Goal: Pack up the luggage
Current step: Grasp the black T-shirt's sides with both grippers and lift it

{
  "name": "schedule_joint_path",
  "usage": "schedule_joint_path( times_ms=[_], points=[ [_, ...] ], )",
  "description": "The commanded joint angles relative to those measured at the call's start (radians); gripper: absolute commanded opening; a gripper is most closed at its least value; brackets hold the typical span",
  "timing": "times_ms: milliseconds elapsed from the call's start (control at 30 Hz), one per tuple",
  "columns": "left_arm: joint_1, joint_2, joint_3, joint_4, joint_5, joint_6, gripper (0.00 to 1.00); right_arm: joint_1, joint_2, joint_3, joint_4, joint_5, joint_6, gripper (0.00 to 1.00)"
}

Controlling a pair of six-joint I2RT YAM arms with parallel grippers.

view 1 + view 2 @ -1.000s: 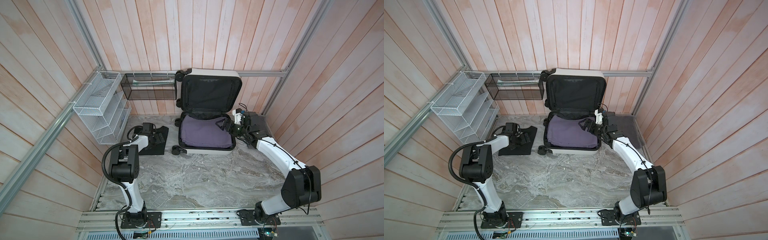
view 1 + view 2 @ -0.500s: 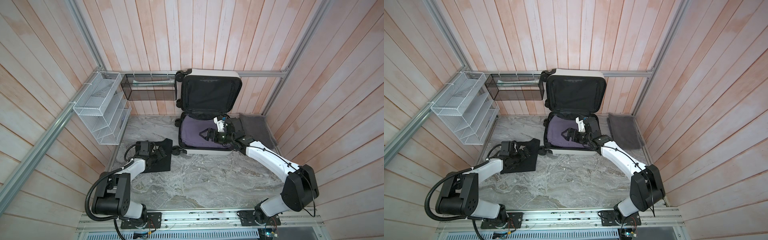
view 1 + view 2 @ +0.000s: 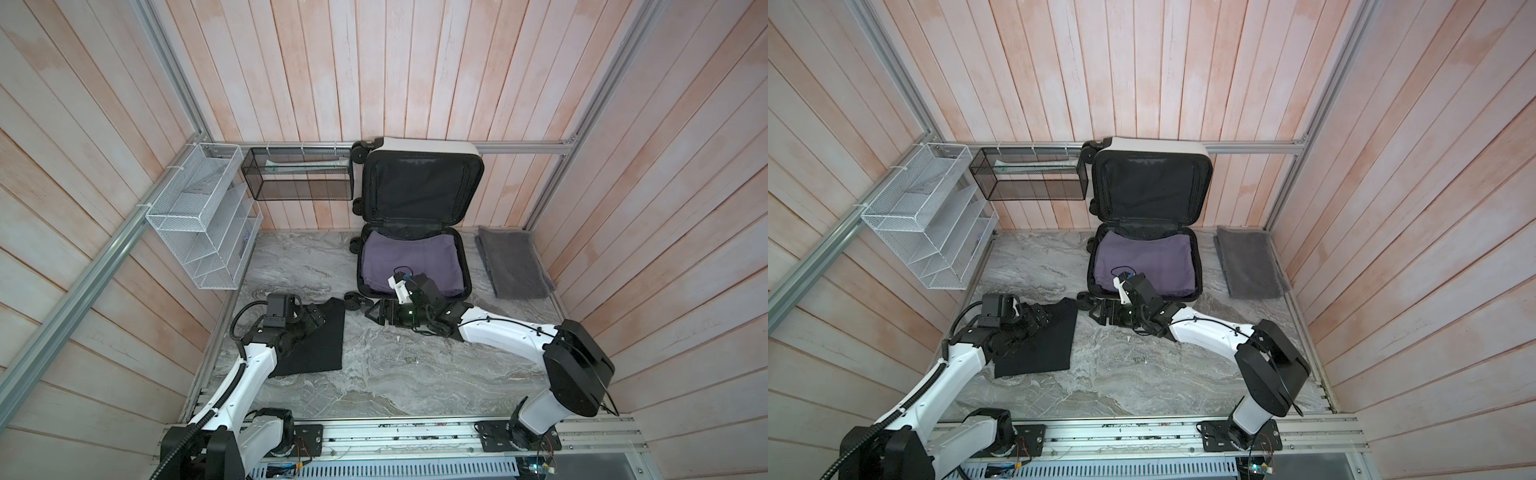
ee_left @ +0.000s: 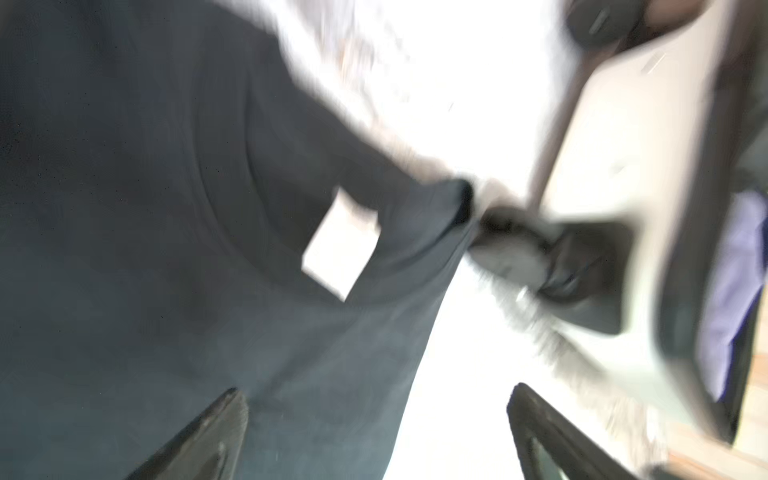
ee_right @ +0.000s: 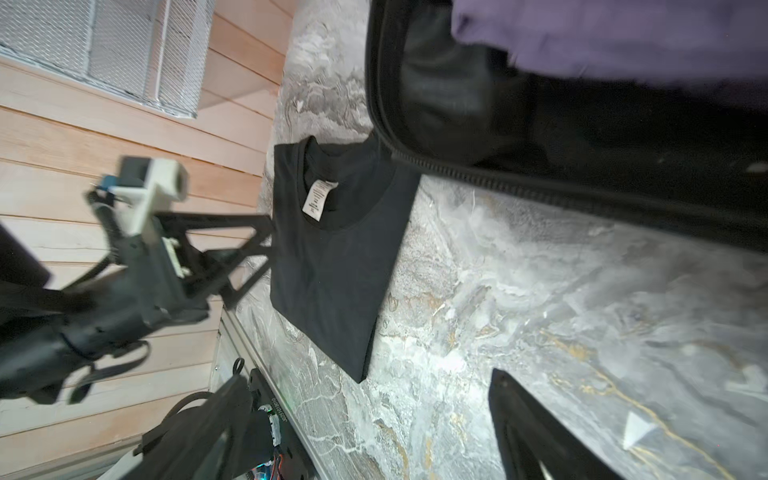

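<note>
The luggage [image 3: 419,187] stands open at the back of the table [image 3: 415,374]. Its lid leans on the rear wall and its base lies flat, with the wheel end facing left. A purple garment [image 3: 411,257] already covers the base floor. A grey towel [image 3: 513,262] lies just right of the base.

A folded black shirt [image 3: 316,345] lies on the table, left of the base and nearer the robot. Its far right corner sits just beside the near wheel [image 3: 354,300]. Its long axis runs from near to far, with the collar and white tag at the far end, as the right wrist view shows [image 5: 336,266].

From the shirt, then, the open base lies to the right and slightly farther back, and I judge that the next move turns on this.

The left gripper [image 3: 316,320] hangs over the shirt's far left part, jaws spread wide and nothing between them. The blurred left wrist view shows dark cloth under one finger [image 4: 232,411]. Whether it touches the cloth I cannot tell.

The right gripper [image 3: 376,311] reaches across the middle to just in front of the base's near wall. It points left at the shirt, open and empty, and stays apart from the cloth.

The left gripper is nearer the shirt and the right is nearer the luggage.
</note>
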Motion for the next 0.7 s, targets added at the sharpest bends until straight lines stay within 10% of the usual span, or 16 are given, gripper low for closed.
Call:
schedule_joint_path(
  times_ms=[0,200,667],
  points=[
    [0.062,0.056,0.06,-0.053,-0.052,0.11,1.0,0.045,0.072,0.021,0.088,0.045,0.066,0.88],
    [0.194,0.159,0.122,-0.053,-0.151,0.166,1.0,0.108,0.188,0.1,0.098,0.099,0.084,0.86],
    [0.462,0.332,0.167,-0.013,0.018,0.349,1.0,0.166,0.389,0.22,0.131,0.138,0.122,0.81]
  ],
)
